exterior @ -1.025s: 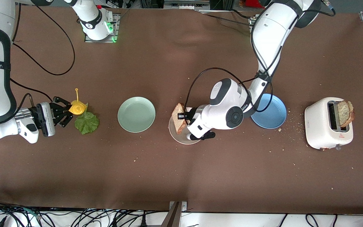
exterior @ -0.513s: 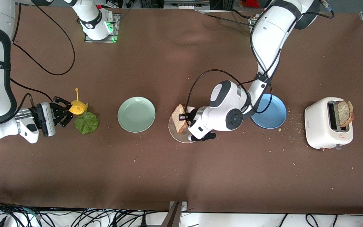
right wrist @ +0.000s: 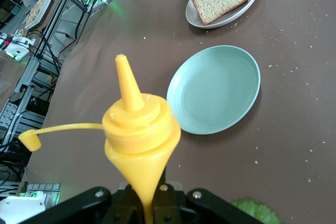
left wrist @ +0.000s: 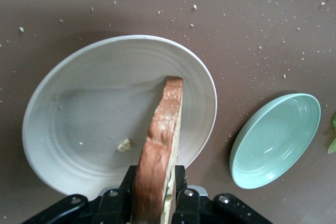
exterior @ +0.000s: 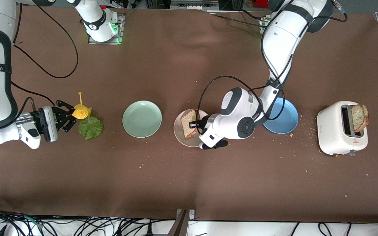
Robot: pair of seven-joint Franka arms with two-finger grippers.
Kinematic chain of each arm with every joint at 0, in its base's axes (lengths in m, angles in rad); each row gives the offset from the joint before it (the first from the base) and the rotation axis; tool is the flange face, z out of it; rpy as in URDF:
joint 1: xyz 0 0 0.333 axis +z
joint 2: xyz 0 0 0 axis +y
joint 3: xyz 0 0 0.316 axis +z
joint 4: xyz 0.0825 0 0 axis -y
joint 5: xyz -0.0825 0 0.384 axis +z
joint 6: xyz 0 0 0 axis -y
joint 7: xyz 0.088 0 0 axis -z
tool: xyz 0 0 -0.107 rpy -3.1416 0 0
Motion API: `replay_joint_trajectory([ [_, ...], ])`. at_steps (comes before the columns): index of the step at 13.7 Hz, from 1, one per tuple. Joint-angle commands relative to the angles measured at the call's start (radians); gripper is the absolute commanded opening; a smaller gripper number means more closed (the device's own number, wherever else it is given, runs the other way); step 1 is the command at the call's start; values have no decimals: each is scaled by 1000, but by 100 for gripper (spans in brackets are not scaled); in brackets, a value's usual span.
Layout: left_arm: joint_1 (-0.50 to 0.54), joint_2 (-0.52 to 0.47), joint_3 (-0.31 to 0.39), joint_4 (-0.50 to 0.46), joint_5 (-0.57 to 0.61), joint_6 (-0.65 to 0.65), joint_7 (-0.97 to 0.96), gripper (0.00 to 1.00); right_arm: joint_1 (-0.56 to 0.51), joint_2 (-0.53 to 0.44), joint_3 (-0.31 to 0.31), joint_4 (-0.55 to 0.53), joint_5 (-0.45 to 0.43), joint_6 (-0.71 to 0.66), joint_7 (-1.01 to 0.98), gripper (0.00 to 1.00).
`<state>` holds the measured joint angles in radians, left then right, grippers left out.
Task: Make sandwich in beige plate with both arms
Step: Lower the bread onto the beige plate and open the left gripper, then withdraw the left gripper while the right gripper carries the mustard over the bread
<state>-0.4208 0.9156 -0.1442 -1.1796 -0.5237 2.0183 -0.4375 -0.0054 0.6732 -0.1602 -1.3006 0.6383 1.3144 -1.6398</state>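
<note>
My left gripper [exterior: 196,125] is opening to let go of a slice of brown toast [exterior: 188,124] low over the beige plate [exterior: 179,133]. In the left wrist view the toast [left wrist: 160,156] stands on edge between the fingers above the plate [left wrist: 94,114]. My right gripper [exterior: 67,116] is shut on a yellow sauce bottle [exterior: 80,111] with its cap hanging open, beside a green lettuce leaf [exterior: 90,127]. In the right wrist view the bottle [right wrist: 139,135] fills the middle. A second toast slice [exterior: 359,117] stands in the white toaster [exterior: 340,129].
A mint green plate [exterior: 142,118] lies between the lettuce and the beige plate. A blue plate [exterior: 284,118] lies between the beige plate and the toaster, partly under the left arm. Crumbs are scattered round the toaster.
My left gripper has lowered and turned the toast from steeply tilted toward flat over the beige plate, and has drawn back a little toward the blue plate. The right arm has not moved.
</note>
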Motion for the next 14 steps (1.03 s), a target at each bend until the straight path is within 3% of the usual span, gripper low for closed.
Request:
replay_joint_trajectory([
  [1, 5, -1, 20, 0, -24, 7, 37, 41, 1, 9, 5, 35, -17, -24, 24, 3],
  [4, 17, -1, 35, -5, -1, 5, 37, 58, 25, 9, 5, 52, -19, -17, 55, 3],
  [5, 19, -3, 40, -14, 29, 5, 36, 74, 42, 9, 4, 53, -19, -4, 64, 3],
  [6, 31, -3, 40, -17, 71, 4, 34, 100, 51, 8, 4, 60, -19, 8, 80, 3],
  [11, 143, -46, 51, -15, 177, -45, 25, 100, 129, 8, 1, 90, -46, 78, 101, 3],
  [14, 204, -104, 92, -14, 238, -133, 16, 100, 249, 8, -6, 96, -149, 166, 211, 2],
])
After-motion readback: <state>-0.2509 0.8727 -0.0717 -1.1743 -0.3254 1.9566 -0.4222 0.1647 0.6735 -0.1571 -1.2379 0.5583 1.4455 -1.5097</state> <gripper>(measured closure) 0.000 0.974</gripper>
